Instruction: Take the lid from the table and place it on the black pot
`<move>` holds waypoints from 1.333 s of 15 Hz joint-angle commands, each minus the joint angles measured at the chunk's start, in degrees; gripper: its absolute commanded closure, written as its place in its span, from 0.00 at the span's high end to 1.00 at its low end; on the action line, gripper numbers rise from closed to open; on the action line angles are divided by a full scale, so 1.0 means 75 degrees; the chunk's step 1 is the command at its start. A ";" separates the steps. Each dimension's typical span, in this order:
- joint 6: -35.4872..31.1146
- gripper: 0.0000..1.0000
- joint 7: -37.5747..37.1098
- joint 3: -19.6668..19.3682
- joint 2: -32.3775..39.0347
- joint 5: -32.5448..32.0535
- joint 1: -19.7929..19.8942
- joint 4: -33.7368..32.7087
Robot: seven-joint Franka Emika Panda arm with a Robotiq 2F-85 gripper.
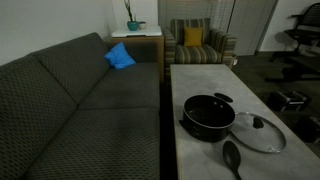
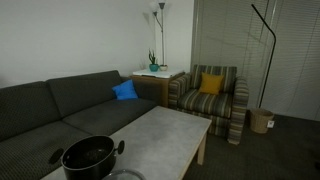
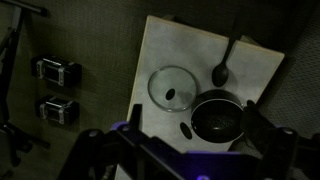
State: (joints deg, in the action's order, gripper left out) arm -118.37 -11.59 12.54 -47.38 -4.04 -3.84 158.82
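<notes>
Wrist view, looking down on the table [image 3: 170,45]: a black spoon [image 3: 222,70] lies just beyond the black pot [image 3: 217,118]. Left of the pot, nearly touching it, the lid [image 3: 173,88] lies flat, with clear glass, a silvery rim and a dark knob. The gripper [image 3: 180,145] hangs high over the pot, jaws spread wide, gripping nothing.

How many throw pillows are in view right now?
2: blue pillow on the sofa, yellow pillow on the striped armchair; more may be hidden.
</notes>
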 commanded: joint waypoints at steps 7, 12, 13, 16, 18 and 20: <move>-0.0410 1.00 0.0496 -0.0577 0.1175 -0.0082 -0.0024 -0.0117; -0.0417 1.00 0.0512 -0.0622 0.1411 -0.0078 -0.0020 -0.0245; -0.0417 1.00 0.0512 -0.0622 0.1411 -0.0078 -0.0020 -0.0247; -0.0417 1.00 0.0512 -0.0622 0.1411 -0.0078 -0.0020 -0.0247; -0.0504 1.00 0.0419 -0.0581 0.1462 -0.0128 0.0029 -0.0238; -0.0417 1.00 0.0471 -0.0618 0.1410 -0.0077 -0.0016 -0.0247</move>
State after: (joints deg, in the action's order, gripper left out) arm -121.64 -8.01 7.97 -36.81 -4.58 -3.87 157.06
